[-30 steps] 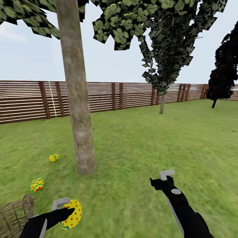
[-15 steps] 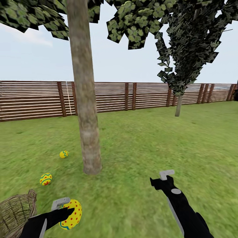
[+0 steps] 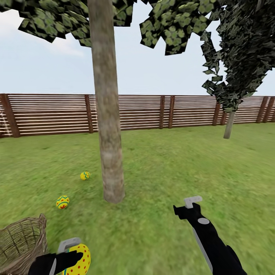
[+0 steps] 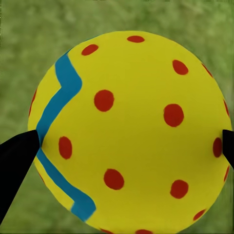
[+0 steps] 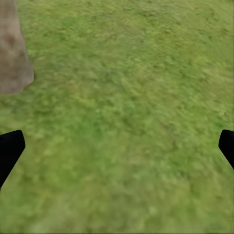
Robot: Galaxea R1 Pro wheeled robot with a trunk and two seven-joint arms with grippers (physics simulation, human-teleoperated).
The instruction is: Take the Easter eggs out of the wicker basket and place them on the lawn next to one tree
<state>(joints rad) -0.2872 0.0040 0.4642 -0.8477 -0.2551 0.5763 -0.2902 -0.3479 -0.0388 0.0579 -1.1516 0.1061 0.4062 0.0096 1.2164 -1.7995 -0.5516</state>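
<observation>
Left gripper (image 3: 70,255) clenched on dotted egg (image 3: 79,260), cut off at frame bottom; wicker basket (image 3: 23,244) cropped, inside unclear. Right gripper (image 3: 190,204) released, holding nothing.

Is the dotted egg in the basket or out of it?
Out. The left pincer holds the dotted egg above the grass, beside the basket.

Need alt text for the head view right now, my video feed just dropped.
The left gripper holds a yellow red-dotted egg low over the lawn beside the wicker basket. Two more eggs lie on the grass near the tree trunk; the right gripper hangs open and empty.
</observation>
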